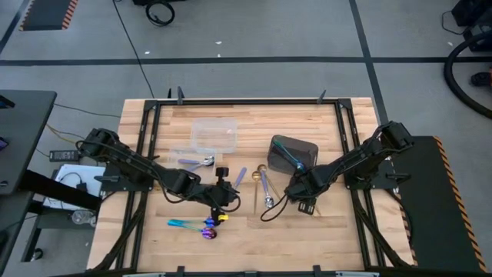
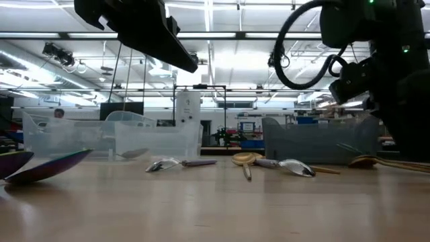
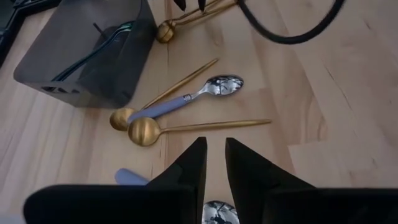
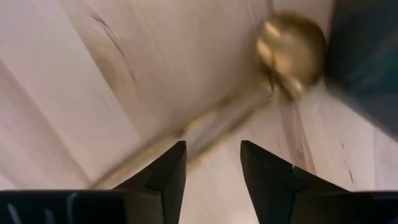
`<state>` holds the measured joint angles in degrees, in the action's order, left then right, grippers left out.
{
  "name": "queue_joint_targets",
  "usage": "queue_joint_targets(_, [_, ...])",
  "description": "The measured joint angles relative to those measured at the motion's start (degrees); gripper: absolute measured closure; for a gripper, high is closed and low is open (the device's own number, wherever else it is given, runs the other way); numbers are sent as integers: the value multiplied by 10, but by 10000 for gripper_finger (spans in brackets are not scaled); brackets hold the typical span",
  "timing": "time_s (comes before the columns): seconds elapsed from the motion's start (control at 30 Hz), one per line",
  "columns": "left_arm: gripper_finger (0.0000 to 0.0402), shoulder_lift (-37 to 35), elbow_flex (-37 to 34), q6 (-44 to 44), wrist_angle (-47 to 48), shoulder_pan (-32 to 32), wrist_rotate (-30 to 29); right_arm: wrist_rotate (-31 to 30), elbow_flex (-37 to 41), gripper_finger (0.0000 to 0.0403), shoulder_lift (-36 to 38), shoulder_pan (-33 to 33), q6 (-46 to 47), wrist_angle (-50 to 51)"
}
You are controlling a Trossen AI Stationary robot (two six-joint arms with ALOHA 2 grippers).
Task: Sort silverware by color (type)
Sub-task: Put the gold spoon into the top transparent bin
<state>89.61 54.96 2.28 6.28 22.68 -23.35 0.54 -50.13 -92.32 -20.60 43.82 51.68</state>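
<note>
Risk of a skewed pinch flicking the slim gold metal spoon (image 4: 291,53), flat on the wooden table (image 1: 346,238) right of centre in the high view, against the dark grey bin (image 1: 296,150), with right gripper (image 4: 211,146) jaws open astride its thin handle; left gripper (image 3: 214,143) idle left of centre, jaws barely parted, empty.

No legible text, labels, brands or numbers are showing in any view; distant signs in the room beyond are staying unreadable.
</note>
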Motion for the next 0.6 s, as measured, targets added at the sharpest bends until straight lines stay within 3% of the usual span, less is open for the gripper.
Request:
queue_joint_targets(0.33, [335, 0, 0, -1, 5, 0, 0, -18, 18, 241, 4, -12, 38, 2])
queue_joint_targets(0.6, [335, 0, 0, 0, 5, 0, 0, 10, 67, 249, 8, -11, 53, -72])
